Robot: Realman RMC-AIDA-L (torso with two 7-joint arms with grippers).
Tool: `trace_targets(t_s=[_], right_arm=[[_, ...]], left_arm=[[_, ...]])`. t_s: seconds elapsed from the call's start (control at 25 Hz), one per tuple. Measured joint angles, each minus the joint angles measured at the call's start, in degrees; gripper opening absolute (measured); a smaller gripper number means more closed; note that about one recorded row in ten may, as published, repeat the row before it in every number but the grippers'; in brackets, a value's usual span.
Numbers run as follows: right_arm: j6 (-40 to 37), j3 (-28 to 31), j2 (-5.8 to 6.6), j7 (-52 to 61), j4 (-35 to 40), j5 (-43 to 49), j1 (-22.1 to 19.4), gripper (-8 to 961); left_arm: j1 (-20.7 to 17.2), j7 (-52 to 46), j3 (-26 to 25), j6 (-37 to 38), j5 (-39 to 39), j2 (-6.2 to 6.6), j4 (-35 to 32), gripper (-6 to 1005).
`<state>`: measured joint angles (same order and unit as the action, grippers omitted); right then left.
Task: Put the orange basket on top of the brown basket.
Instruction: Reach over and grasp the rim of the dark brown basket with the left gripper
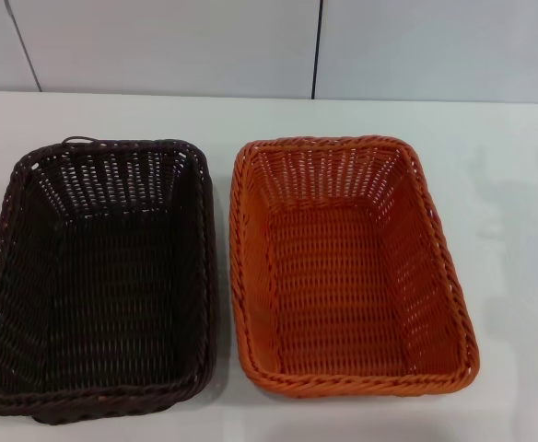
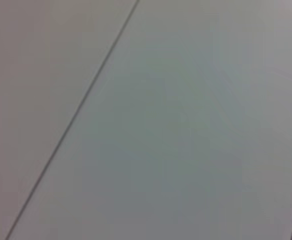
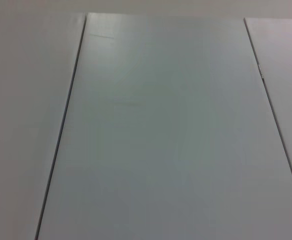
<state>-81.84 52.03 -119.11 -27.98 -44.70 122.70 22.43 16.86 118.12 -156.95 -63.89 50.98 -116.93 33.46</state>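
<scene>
1. Looking down from the head camera, I see the orange basket (image 1: 352,267) and the brown basket (image 1: 99,276) side by side on a white table (image 1: 518,184), upright, both empty.
2. I have the brown basket on the robot's left and the orange basket on its right; their inner long rims run just beside each other, and whether they touch I cannot tell.
3. Each basket's long axis runs away from the robot toward the wall panels (image 1: 158,46), short ends near and far.
4. Bare tabletop lies to the right of the orange basket and beyond both far rims; the brown basket's left rim sits at the view's edge.
5. Neither gripper appears in any view, so I cannot see their fingers; both wrist cameras show only pale panels with dark seams.
</scene>
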Motion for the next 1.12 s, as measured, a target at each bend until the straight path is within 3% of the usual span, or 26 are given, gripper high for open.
trace_targets(t_s=[0.52, 0.68, 0.72, 0.8, 0.84, 0.88, 1.0, 1.04, 1.08, 1.12], right_arm=[[0.05, -0.15, -0.16, 0.04, 1.76, -0.37, 1.85, 817], [0.27, -0.10, -0.16, 0.04, 1.76, -0.39, 1.97, 817], [0.33, -0.09, -0.16, 0.04, 1.76, -0.40, 2.05, 817], [0.43, -0.09, -0.16, 0.04, 1.89, -0.42, 2.22, 817], [0.45, -0.08, -0.16, 0.04, 2.00, -0.42, 2.35, 817], [0.49, -0.08, -0.16, 0.04, 2.11, -0.43, 2.43, 817], [0.53, -0.09, -0.16, 0.04, 2.38, -0.45, 2.70, 817], [0.53, -0.09, -0.16, 0.04, 2.38, -0.45, 2.70, 817], [0.55, -0.09, -0.16, 0.04, 2.53, -0.45, 2.87, 817], [0.57, -0.08, -0.16, 0.04, 2.70, -0.46, 3.02, 817]], left_arm=[[-0.25, -2.87, 2.83, 0.01, 0.32, -0.30, 1.59, 839], [-1.87, -9.50, 7.08, 1.34, 1.06, 0.27, 4.84, 838], [-3.25, -16.07, 11.39, 3.58, 3.01, 1.39, 8.07, 838], [-4.24, -25.41, 14.91, 5.79, 8.81, 2.81, 12.30, 837], [-4.24, -25.41, 14.91, 5.79, 8.81, 2.81, 12.30, 837], [-4.82, -35.48, 17.45, 6.82, 16.50, 4.21, 16.76, 836], [-4.93, -47.43, 18.33, 6.45, 27.17, 5.18, 22.04, 835], [-4.93, -47.43, 18.33, 6.45, 27.17, 5.18, 22.04, 835], [-4.67, -56.47, 18.39, 5.18, 37.08, 5.12, 27.67, 834], [-4.56, -58.34, 18.39, 4.77, 39.56, 4.96, 29.30, 834]])
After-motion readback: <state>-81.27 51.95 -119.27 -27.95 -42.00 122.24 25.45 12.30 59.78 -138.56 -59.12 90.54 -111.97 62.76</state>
